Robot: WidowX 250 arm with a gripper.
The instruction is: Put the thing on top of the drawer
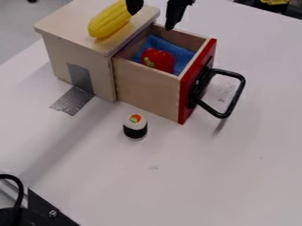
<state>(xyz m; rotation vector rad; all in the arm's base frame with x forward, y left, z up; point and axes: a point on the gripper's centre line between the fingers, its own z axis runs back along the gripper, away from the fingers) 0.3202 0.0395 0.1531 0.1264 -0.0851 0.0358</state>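
The gripper (153, 17) is at the top edge of the camera view, open, its two black fingers apart. A yellow corn cob (108, 21) lies on the wooden top (68, 18) of the drawer box. The left finger partly covers the corn's upper right end; whether they touch I cannot tell. The right finger hangs above the back of the pulled-out drawer (146, 90). Inside the drawer are a blue cloth (184, 54) and a red object (159, 60) with a yellow-green mark.
A sushi roll (135, 127) stands upright on the white table (194, 176) before the drawer. The black handle (235, 97) juts out right from the red drawer front (190, 88). Silver tape (73, 100) runs from box to table. Black equipment (44, 207) occupies the lower left corner.
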